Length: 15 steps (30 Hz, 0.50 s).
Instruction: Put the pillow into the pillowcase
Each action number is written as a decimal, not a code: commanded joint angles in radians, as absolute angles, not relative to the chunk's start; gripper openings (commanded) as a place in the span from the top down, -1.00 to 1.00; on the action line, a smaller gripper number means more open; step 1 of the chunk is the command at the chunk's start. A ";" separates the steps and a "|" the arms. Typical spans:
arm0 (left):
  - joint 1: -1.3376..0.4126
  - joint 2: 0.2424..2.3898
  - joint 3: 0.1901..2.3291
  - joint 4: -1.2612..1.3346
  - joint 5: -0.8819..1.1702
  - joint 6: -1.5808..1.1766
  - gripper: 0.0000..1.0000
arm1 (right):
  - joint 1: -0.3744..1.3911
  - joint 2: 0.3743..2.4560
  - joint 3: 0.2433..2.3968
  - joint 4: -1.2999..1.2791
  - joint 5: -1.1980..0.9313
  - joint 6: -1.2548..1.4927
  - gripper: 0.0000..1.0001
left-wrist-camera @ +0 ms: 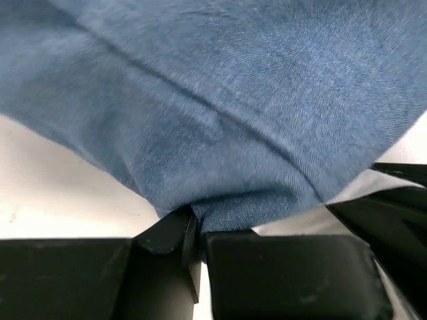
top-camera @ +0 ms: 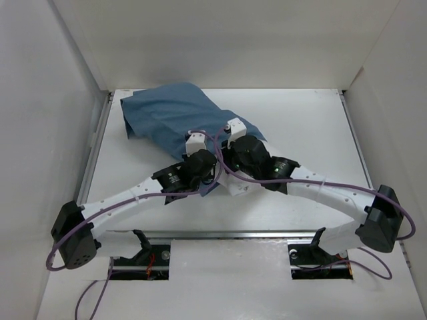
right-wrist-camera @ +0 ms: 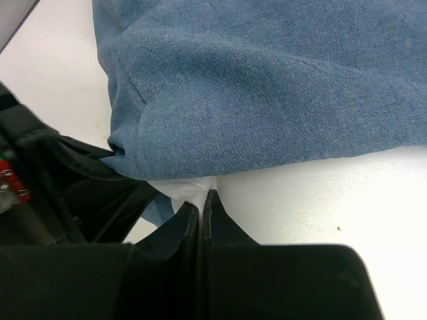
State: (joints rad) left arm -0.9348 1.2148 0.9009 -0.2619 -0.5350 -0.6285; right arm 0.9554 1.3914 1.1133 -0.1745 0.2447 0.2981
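Observation:
The blue pillowcase [top-camera: 167,110] lies bulging on the back left of the white table, its near end between both grippers. My left gripper [top-camera: 197,143] is shut on a pinch of the pillowcase [left-wrist-camera: 233,100] hem, and the left wrist view shows blue cloth squeezed between the jaws [left-wrist-camera: 198,223]. My right gripper [top-camera: 231,128] is shut on a small white corner of the pillow [right-wrist-camera: 183,190] that pokes out under the pillowcase [right-wrist-camera: 267,87] edge, with the jaws [right-wrist-camera: 202,200] pressed together. The pillowcase hides all of the pillow except this corner and the white parts below and beside my right gripper.
White walls enclose the table [top-camera: 300,133] on the left, back and right. The two wrists sit close together at the middle of the table. In the right wrist view the left arm's black body [right-wrist-camera: 40,173] is close on the left. Purple cables loop over both wrists.

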 commanded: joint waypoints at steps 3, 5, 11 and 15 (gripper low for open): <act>-0.946 1.134 1.003 -0.356 -0.635 -0.657 1.00 | 0.956 1.325 1.108 -0.048 0.311 0.374 1.00; -0.956 1.048 1.003 -0.332 -0.579 -0.623 1.00 | 0.956 1.344 1.054 0.029 0.331 0.408 1.00; -0.956 0.914 0.992 -0.138 -0.172 -0.462 1.00 | 0.956 1.494 0.907 0.668 0.210 0.563 1.00; -0.956 0.937 1.042 -0.138 0.041 -0.451 1.00 | 0.965 1.643 0.865 1.068 0.292 0.673 1.00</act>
